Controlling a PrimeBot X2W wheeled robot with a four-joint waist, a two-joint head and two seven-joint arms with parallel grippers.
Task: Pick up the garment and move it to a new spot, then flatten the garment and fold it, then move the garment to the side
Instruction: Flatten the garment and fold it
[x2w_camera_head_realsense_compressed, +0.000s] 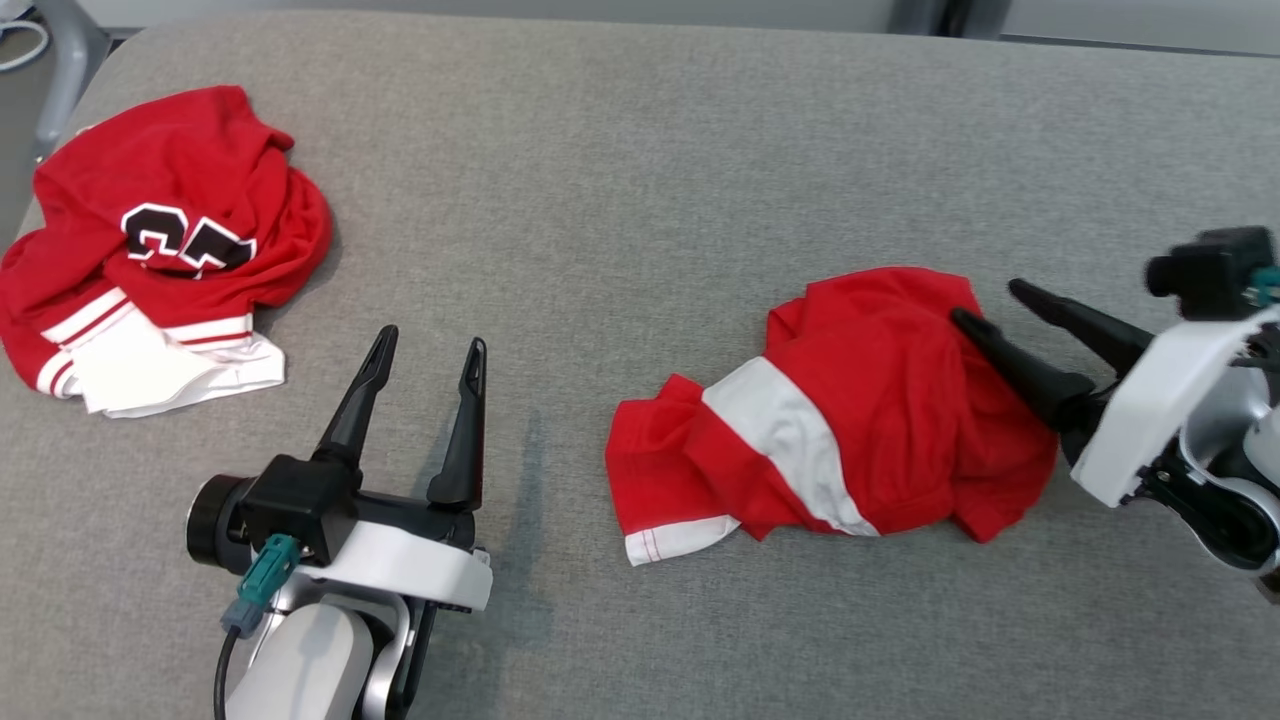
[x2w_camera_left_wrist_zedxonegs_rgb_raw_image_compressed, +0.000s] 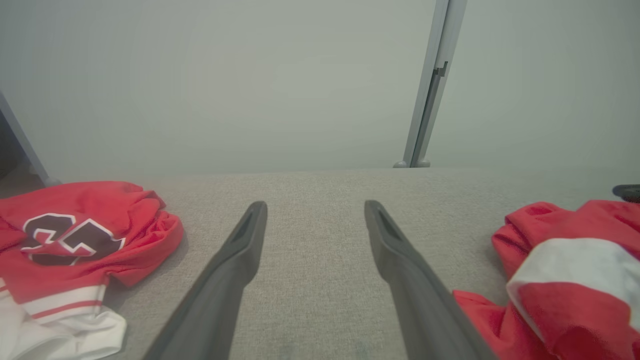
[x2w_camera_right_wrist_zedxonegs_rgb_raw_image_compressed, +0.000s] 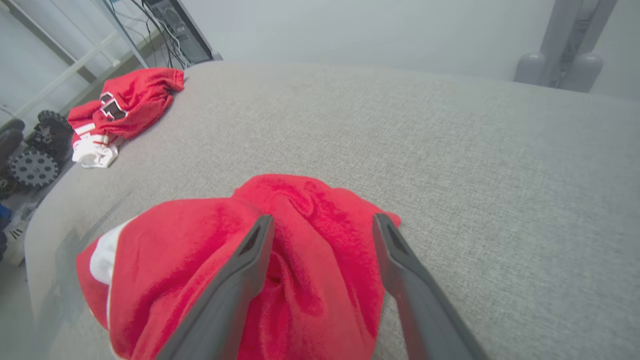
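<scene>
A crumpled red garment (x2w_camera_head_realsense_compressed: 830, 410) with a white band is seen right of centre on the grey padded surface (x2w_camera_head_realsense_compressed: 640, 150). The right gripper (x2w_camera_head_realsense_compressed: 988, 303) is held at its upper-right edge, jaws spread, nothing pinched. At lower left, the left gripper (x2w_camera_head_realsense_compressed: 433, 341) is likewise spread. A numbered jersey (x2w_camera_head_realsense_compressed: 170, 240) is bunched near the upper-left corner, with bare surface between.

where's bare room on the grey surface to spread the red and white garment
Widest free patch: the far middle and right of the grey surface, beyond the red and white garment. Another lies between the numbered jersey and the red and white garment, ahead of the left end effector. Crowded: the left edge where the jersey lies, and the right side around the right end effector.
</scene>
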